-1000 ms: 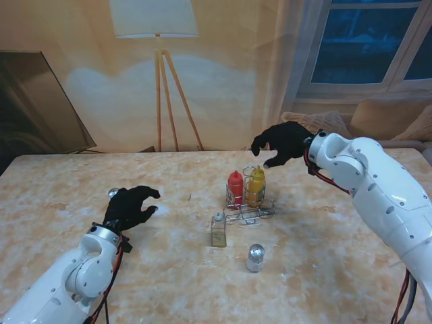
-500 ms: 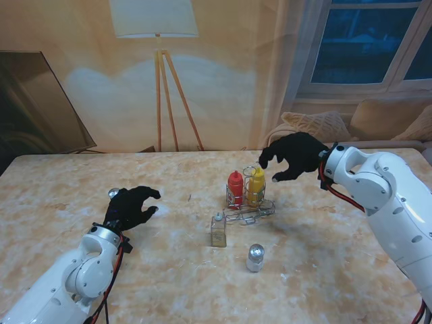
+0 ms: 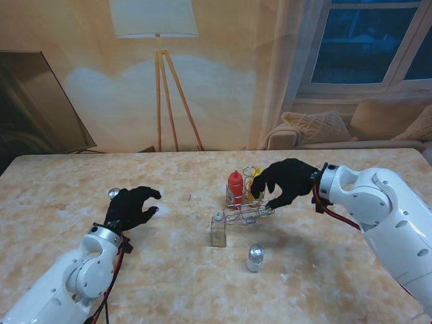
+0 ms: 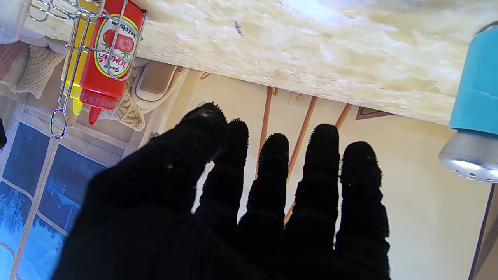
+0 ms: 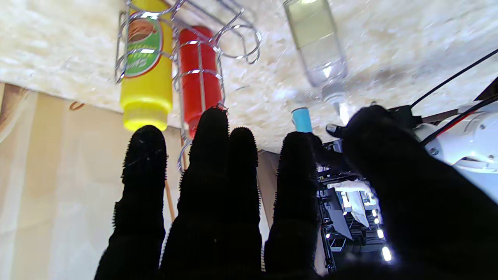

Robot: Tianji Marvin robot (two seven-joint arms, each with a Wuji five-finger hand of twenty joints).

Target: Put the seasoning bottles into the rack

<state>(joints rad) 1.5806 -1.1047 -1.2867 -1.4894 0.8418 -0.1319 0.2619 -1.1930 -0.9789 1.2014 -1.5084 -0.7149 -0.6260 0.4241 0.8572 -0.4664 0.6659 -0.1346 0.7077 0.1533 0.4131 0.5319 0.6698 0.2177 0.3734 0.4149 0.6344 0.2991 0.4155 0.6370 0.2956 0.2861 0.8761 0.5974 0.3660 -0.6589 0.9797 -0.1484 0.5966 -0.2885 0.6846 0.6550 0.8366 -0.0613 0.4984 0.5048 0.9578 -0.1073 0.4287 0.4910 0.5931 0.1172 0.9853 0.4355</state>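
A wire rack (image 3: 247, 212) in the middle of the table holds a red ketchup bottle (image 3: 235, 185) and a yellow bottle (image 5: 146, 77). My right hand (image 3: 283, 182) hovers at the rack's right side, open with fingers spread, covering most of the yellow bottle in the stand view. A clear bottle of olive liquid (image 3: 218, 231) stands just nearer to me than the rack. A silver-capped shaker (image 3: 255, 258) stands nearer still. My left hand (image 3: 130, 208) rests open on the left, beside a blue shaker (image 4: 476, 116) with a silver cap.
The marbled table (image 3: 337, 270) ends at a far edge behind the rack. Beyond it stand a floor lamp (image 3: 159, 74) and a sofa with cushions (image 3: 317, 128). Two rack rings (image 5: 237, 42) hold nothing.
My right hand has come down and leftward from behind the rack to its right side, now covering the yellow bottle. The left hand and the bottles have not moved.
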